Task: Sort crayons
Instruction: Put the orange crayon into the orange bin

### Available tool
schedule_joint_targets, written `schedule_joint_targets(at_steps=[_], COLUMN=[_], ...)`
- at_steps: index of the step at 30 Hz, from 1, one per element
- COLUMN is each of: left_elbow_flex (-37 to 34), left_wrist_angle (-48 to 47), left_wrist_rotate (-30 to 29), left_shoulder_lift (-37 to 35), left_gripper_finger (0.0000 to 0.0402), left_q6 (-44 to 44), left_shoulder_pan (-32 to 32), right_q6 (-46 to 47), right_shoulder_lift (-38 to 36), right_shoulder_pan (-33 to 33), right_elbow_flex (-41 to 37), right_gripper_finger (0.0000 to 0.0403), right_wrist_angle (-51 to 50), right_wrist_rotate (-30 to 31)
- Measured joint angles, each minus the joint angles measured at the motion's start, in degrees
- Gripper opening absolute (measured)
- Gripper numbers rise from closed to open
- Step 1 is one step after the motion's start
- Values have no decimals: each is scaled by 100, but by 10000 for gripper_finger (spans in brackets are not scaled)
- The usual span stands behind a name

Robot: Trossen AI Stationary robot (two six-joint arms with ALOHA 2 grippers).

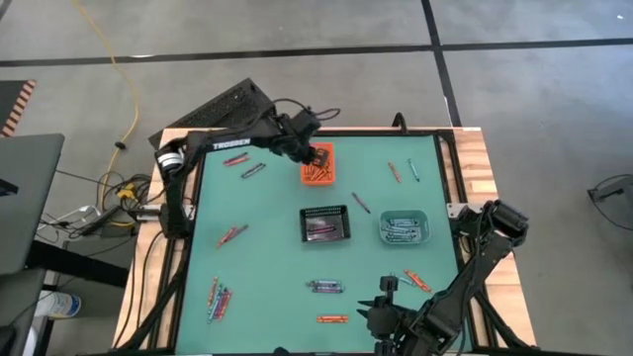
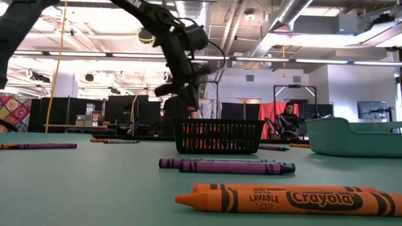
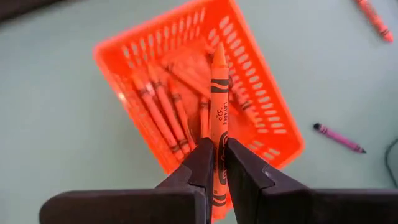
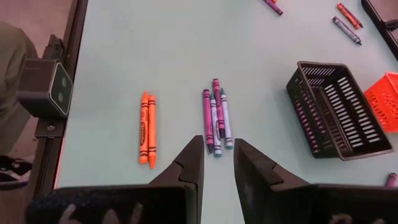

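Above, the left gripper (image 3: 216, 163) pinched an orange crayon (image 3: 217, 99) over the orange bin (image 3: 261, 106); the right gripper (image 4: 218, 163) hung near, slightly parted, empty.

Between my left fingers (image 3: 202, 171), which are matt black moulded plastic with smooth faces, sits an orange crayon (image 3: 218, 112) in a printed paper wrapper with a waxy, slightly glossy tip. Beyond its tip lies the orange bin (image 3: 267, 112), glossy slotted plastic. My right fingers (image 4: 193, 163) show the same matt black finish. Ahead of them, the table (image 4: 137, 56) is smooth matt green, and the black mesh bin (image 4: 329, 112) is perforated plastic.
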Motion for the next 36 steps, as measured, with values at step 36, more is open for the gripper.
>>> schedule_joint_targets(at_steps=[36], left_elbow_flex=[1], left_wrist_angle=[-1790], left_wrist_rotate=[-2112], left_shoulder_lift=[-1578], left_gripper_finger=[149], left_q6=[2370], left_shoulder_pan=[-1118], right_q6=[2613], right_shoulder_lift=[-2], right_shoulder_pan=[-325], right_elbow_flex=[0], right_gripper_finger=[82], right_wrist_angle=[-1860], right_wrist_rotate=[-1899])
